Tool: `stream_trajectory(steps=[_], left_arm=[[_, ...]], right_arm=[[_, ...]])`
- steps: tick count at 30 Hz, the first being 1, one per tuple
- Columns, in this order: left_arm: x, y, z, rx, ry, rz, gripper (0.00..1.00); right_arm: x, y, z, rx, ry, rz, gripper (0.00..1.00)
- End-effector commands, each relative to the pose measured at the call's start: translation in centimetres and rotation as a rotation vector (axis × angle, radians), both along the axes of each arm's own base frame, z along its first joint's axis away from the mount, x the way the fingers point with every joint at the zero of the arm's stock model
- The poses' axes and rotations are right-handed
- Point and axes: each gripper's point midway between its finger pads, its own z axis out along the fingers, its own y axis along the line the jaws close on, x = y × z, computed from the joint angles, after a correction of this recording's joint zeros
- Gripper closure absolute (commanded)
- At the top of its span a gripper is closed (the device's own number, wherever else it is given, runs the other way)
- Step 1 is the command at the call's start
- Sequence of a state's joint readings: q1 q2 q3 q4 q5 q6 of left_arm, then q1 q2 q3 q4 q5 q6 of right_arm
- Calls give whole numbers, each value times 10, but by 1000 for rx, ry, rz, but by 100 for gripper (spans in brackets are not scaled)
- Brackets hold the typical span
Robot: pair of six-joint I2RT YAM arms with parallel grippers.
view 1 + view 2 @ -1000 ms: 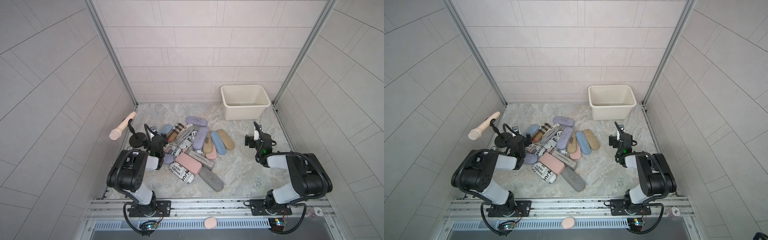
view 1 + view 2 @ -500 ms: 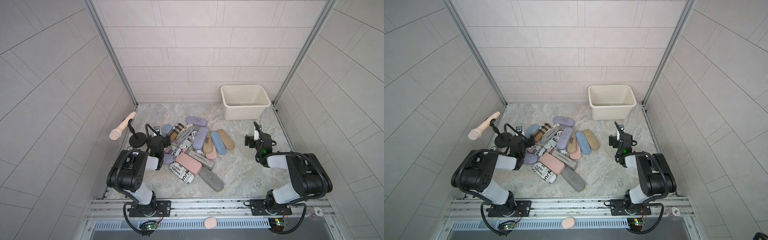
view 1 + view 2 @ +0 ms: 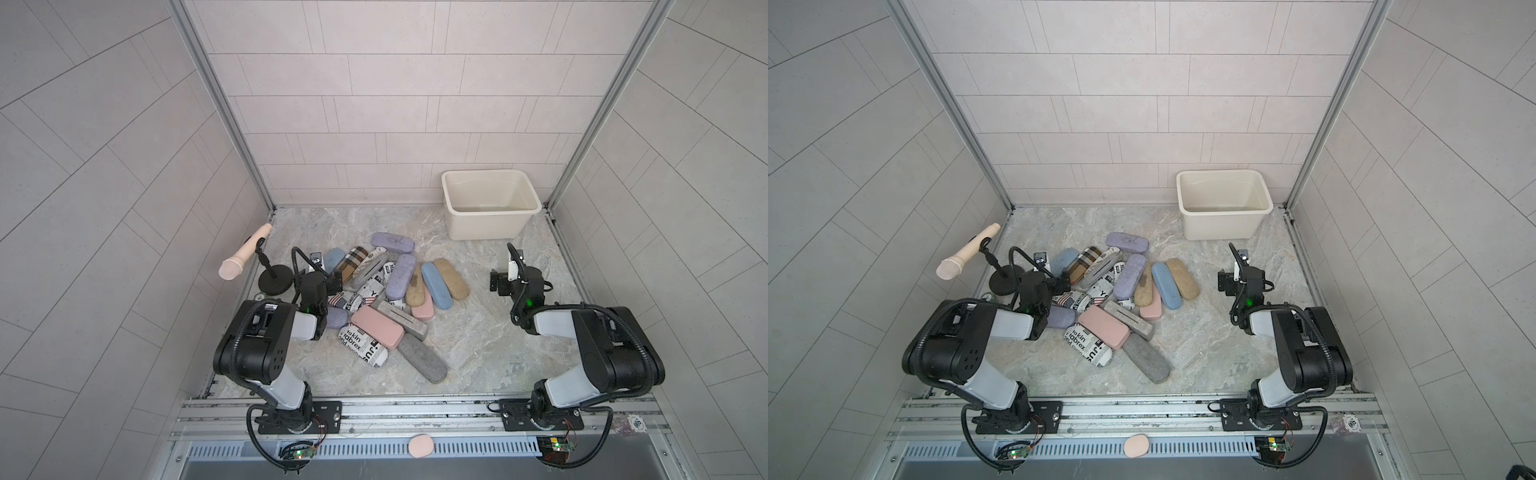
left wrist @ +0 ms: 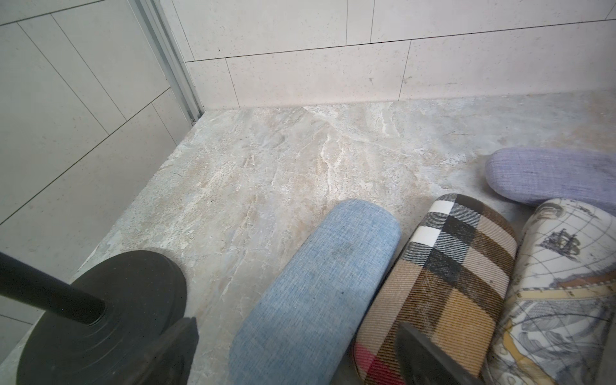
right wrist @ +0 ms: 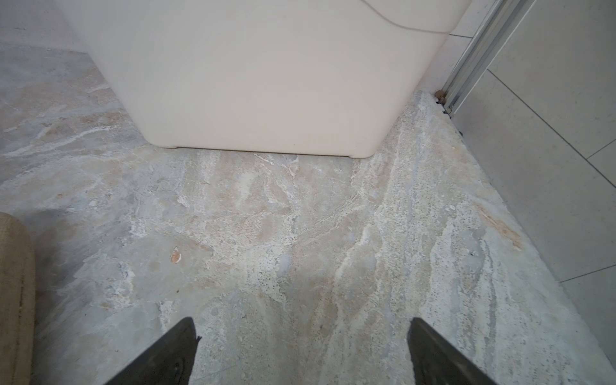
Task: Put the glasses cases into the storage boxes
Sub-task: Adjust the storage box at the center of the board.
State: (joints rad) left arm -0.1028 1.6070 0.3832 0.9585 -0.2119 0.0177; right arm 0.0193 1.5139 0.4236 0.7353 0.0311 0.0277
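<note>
Several glasses cases lie in a loose pile left of the table's middle, among them a pale blue case (image 4: 320, 283), a plaid case (image 4: 443, 273) and a map-print case (image 4: 560, 283). My left gripper (image 4: 296, 330) hangs open over the blue and plaid cases at the pile's left edge (image 3: 326, 282), holding nothing. The cream storage box (image 3: 486, 226) stands empty at the back right, also in a top view (image 3: 1223, 226). My right gripper (image 5: 301, 328) is open above bare table just in front of the box (image 5: 266, 83), seen in a top view (image 3: 513, 286).
A microphone (image 3: 245, 257) on a black round stand (image 4: 110, 316) rises right beside my left gripper by the left wall. A tan case (image 5: 15, 300) lies left of my right gripper. A pink oval object (image 3: 420, 446) rests on the front rail.
My left gripper has crept slightly rightward onto the pile's edge. The right arm has not moved.
</note>
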Motion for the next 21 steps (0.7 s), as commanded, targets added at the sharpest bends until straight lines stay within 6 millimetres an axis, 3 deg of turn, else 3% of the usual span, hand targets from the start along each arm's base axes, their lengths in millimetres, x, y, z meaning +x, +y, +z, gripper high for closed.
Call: stream_trajectory(steps=[1, 5, 8, 10, 15, 18, 21], left_arm=[[0, 8, 14, 18, -33, 41, 0], [-6, 5, 42, 40, -33, 40, 0], [-10, -4, 74, 38, -65, 6, 0], [-12, -8, 104, 27, -103, -7, 0], [-13, -23, 171, -71, -98, -40, 0], [-16, -31, 218, -188, -123, -37, 0], [-27, -41, 268, -369, -187, -73, 0]], right_arm=[[0, 0, 5, -23, -13, 3, 0], [4, 1, 30, -32, 37, -8, 0], [4, 6, 54, -36, 41, 6, 0], [0, 9, 76, -27, 18, 7, 0], [-14, 4, 156, 76, -44, -72, 0], [-31, -11, 189, 239, -89, -218, 0], [-49, -39, 201, 402, -124, -447, 0]])
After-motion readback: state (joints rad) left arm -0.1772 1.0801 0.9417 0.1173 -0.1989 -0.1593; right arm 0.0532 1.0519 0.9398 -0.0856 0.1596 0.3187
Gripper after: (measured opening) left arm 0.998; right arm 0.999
